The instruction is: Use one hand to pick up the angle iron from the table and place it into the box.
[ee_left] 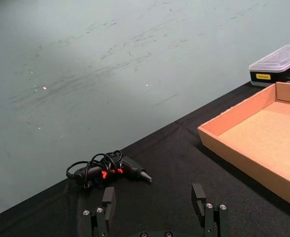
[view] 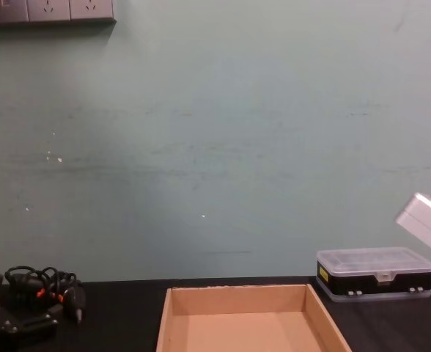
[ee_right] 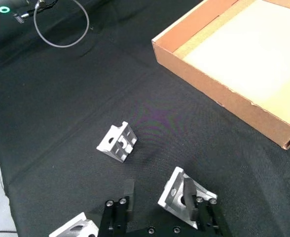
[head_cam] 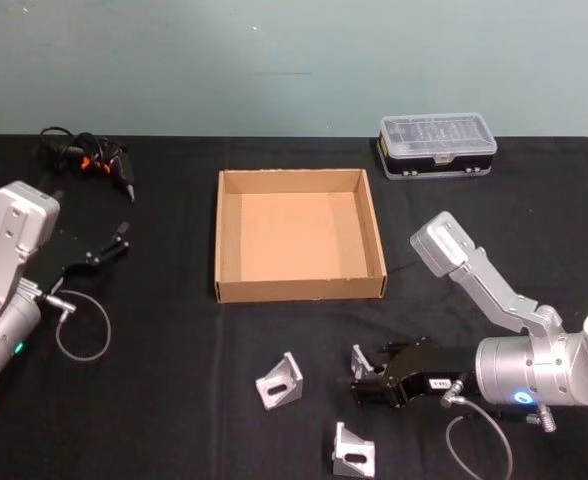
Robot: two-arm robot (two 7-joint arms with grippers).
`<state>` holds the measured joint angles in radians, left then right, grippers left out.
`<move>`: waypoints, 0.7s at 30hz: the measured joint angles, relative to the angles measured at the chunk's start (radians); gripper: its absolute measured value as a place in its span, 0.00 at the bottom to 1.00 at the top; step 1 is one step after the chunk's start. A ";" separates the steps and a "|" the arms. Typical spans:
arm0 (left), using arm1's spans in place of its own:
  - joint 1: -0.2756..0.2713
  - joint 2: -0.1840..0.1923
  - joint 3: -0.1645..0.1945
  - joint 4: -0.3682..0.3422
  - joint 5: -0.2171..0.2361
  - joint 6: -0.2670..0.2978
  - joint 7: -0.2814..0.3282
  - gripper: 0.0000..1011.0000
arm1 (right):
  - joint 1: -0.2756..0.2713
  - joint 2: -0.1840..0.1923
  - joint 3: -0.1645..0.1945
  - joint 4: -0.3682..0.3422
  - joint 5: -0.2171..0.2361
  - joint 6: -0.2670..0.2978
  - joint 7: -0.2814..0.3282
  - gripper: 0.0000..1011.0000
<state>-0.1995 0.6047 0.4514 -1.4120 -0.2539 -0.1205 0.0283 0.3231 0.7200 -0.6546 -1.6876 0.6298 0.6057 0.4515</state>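
Black table [head_cam: 174,400] spans scene. Tan cardboard box [head_cam: 299,288] mid-table, open top. Right gripper [head_cam: 362,376] low over table in front of box, pointing toward robot's left, jaws about half open. Angle iron [head_cam: 363,360] lies on table between them, right at one finger [ee_right: 188,191], well apart from other; contact unclear. Left gripper [head_cam: 114,243] parked over table's left side, jaws released. Plastic case [head_cam: 437,145] behind box, to right. Cable bundle [head_cam: 84,155] far left corner. Second angle iron [head_cam: 279,382] left of right gripper. Third angle iron [head_cam: 354,450] nearer robot. All three outside box.

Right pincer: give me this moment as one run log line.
right pincer open, low at angle iron, not gripped | box empty | left pincer open, parked left
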 joint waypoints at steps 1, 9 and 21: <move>0.000 0.000 0.000 0.000 0.000 0.000 0.000 1.00 | 0.001 0.000 -0.001 0.001 -0.002 -0.001 0.002 0.59; 0.000 0.000 0.000 0.000 0.000 0.000 0.000 1.00 | 0.005 -0.001 -0.007 0.005 -0.018 -0.012 0.014 0.36; 0.000 0.000 0.000 0.000 0.000 0.000 0.000 1.00 | 0.007 -0.003 -0.012 0.005 -0.043 -0.024 0.028 0.09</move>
<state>-0.1995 0.6047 0.4514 -1.4120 -0.2539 -0.1205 0.0283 0.3299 0.7174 -0.6669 -1.6821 0.5864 0.5813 0.4794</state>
